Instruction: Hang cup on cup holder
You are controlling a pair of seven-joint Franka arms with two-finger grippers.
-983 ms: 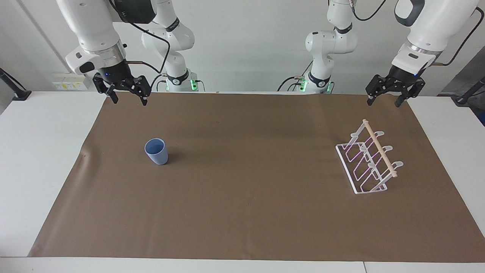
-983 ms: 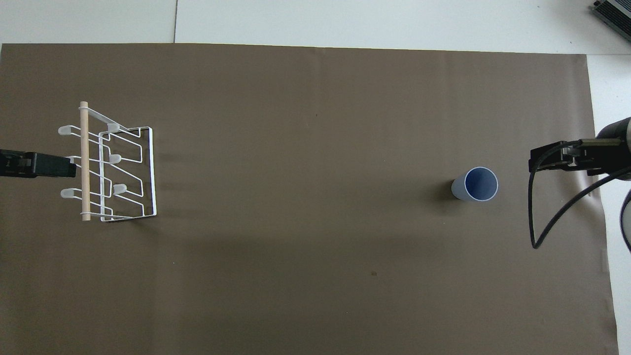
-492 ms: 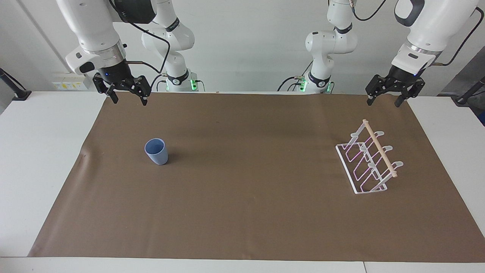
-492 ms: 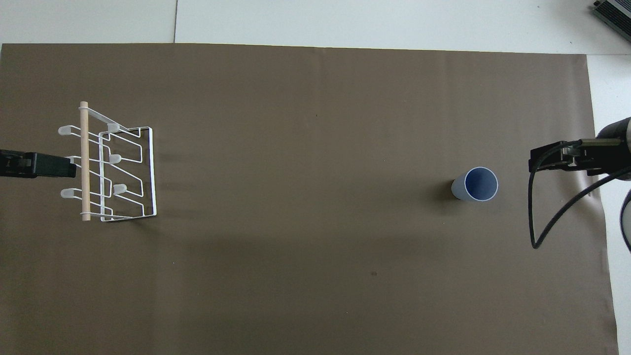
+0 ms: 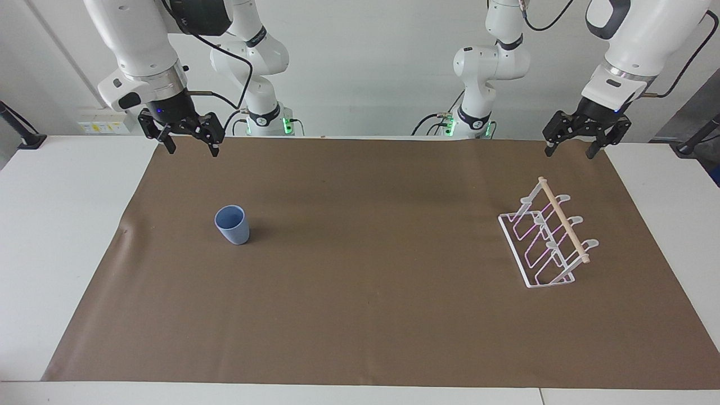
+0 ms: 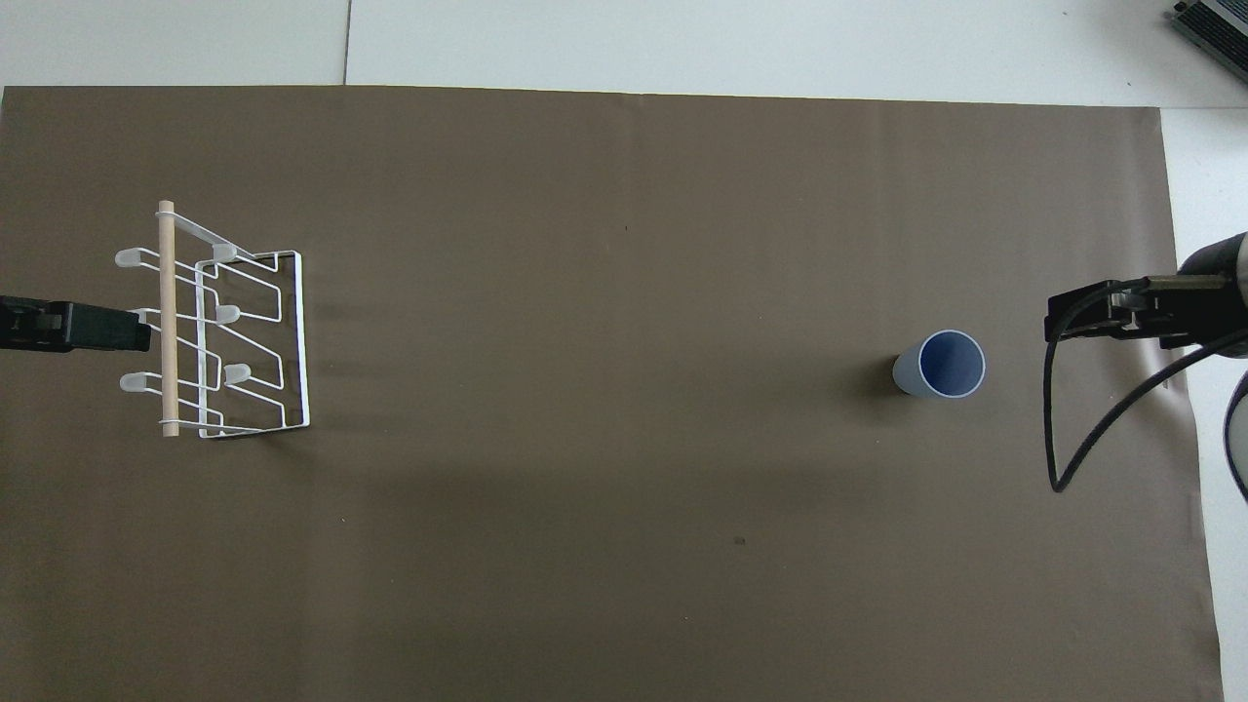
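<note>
I see one cup [image 5: 232, 224], a plain light-blue tapered tumbler, upright toward the right arm's end of the brown mat [image 5: 365, 315]. One white wire cup holder [image 5: 548, 239] stands at three o'clock from it in the facing view. Both the right gripper [image 5: 190, 144] and left gripper [image 5: 571, 146] hang wide, holding nothing.
</note>
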